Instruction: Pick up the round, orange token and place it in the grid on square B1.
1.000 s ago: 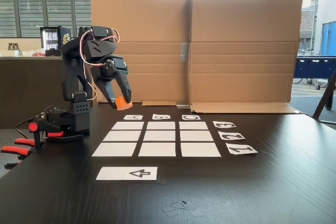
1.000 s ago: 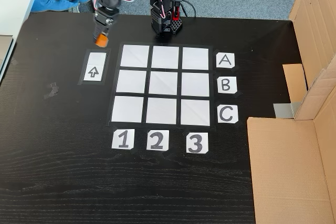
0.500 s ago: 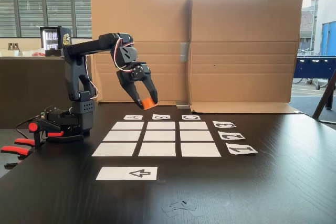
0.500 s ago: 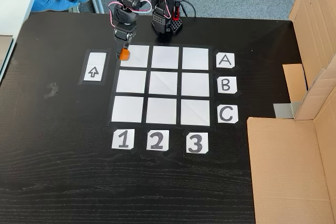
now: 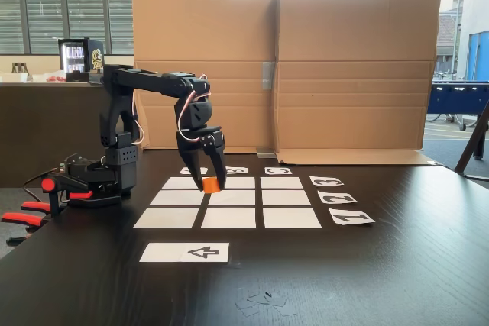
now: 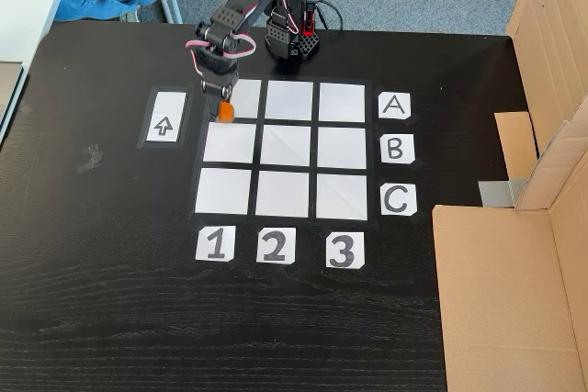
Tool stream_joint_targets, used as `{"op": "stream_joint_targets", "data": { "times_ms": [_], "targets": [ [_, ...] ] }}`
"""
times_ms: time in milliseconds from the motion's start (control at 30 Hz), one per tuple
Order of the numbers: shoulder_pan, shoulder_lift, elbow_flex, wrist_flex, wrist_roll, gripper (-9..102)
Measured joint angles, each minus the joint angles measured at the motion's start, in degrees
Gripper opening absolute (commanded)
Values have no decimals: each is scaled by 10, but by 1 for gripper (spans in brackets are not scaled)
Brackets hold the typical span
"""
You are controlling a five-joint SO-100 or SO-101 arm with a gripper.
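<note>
Nearest the low side-on cam: bare dark table (image 5: pixel 367 280), then the arrow strip (image 5: pixel 184 252) lying flat, just short of the grid (image 5: pixel 229 202).

In the top-down fixed view the grid (image 6: pixel 288 149) is 3x3 white paper rects w/ number cards 1-2-3 along the bottom edge and letter cards A-B-C down the right. Square B1 (image 6: pixel 229 143) = middle row, left col, bare, nothing on it.

The gripper (image 5: pixel 208 185) points down over the grid, jaws closed to token width and clamped on the token (image 5: pixel 210 184). From above, the token (image 6: pixel 223 111) sits at the A1/B1 boundary, near the grid's left edge; the gripper (image 6: pixel 223 113) hangs straight above that spot. In the side view the token looks low, close to the paper, but can't tell if it touches.

Handling, judged: token is a short stiff plastic-looking cyl, prob. light, smooth sides so could slip or twist if the pinch is off-centre. Best hold = across the round wall at mid-height, flat top level, as it looks to be held now. It's narrower than a square, so there's some margin on placement; paper beneath may shift if dragged.

Farther back: arm base (image 5: pixel 99 177) w/ red clamps, then the cardboard wall (image 5: pixel 283 70), windows behind.
</note>
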Motion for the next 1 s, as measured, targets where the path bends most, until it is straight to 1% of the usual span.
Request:
{"op": "stream_joint_targets", "data": {
  "times_ms": [667, 733, 867, 900, 933, 1000],
  "targets": [
    [2, -152, -115, -4, 1, 0],
    [2, -161, -122, -4, 4, 2],
    [2, -168, -128, -4, 4, 27],
    [2, -168, -128, -4, 4, 36],
    [2, -168, -128, -4, 4, 42],
    [2, -168, -128, -4, 4, 45]
  ]
}}
